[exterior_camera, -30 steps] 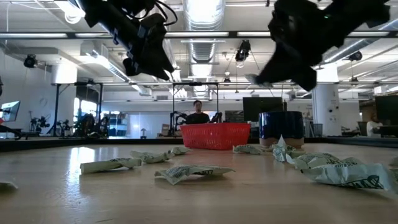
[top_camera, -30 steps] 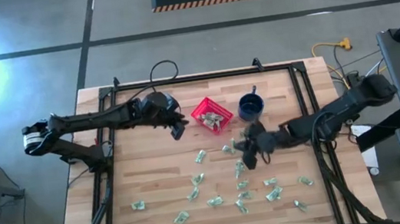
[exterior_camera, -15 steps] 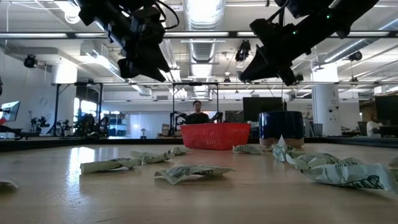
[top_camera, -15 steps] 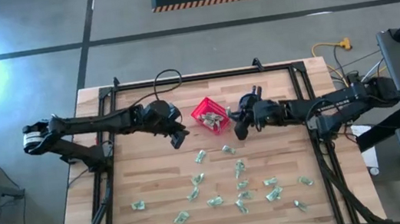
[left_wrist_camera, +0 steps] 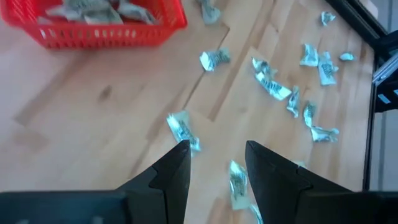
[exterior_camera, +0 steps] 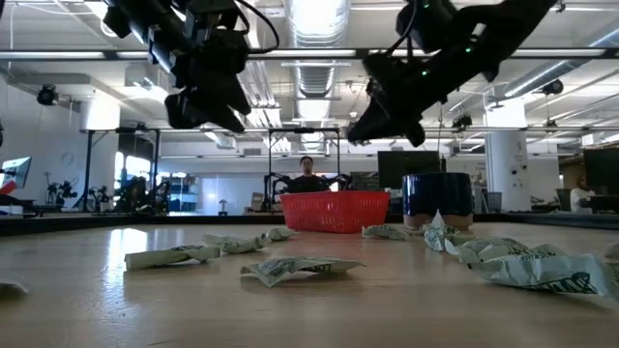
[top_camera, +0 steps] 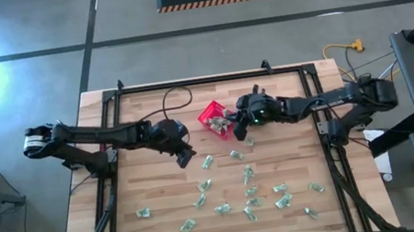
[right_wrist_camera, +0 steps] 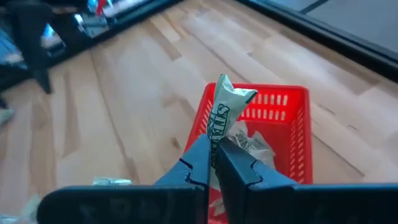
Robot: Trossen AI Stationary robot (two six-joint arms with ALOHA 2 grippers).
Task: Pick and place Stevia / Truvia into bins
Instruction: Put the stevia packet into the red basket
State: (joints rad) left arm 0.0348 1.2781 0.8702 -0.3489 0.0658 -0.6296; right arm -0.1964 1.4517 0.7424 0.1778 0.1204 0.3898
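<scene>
A: From the high view, how far along is it?

B: Partway. The red basket point(top_camera: 218, 120) sits upper centre of the surface point(top_camera: 156, 219) with a few sachets in it, but many loose sachets point(top_camera: 250, 201) lie scattered across the lower centre and lower right of the frame. The right tool point(top_camera: 239, 132) hangs at the basket's right edge; the left tool point(top_camera: 185, 157) is left of centre, over bare wood just above the scatter.

A: And the low view?

B: The basket point(exterior_camera: 334, 211) is at centre, the blue mug point(exterior_camera: 437, 200) just right of it, with sachets point(exterior_camera: 300, 268) strewn in the foreground. Both arms hang above, clear of the wood.

A: Left wrist view?

B: The left tool point(left_wrist_camera: 214, 163) has its fingers spread and empty, with a sachet point(left_wrist_camera: 183, 132) just beyond them. The basket point(left_wrist_camera: 99, 37) shows at upper left.

A: Right wrist view?

B: The right tool point(right_wrist_camera: 214, 157) is pressed together, pinching one sachet point(right_wrist_camera: 224, 115) upright above the basket point(right_wrist_camera: 292, 124). I'd judge that one is about to go in; most of the job remains.
</scene>
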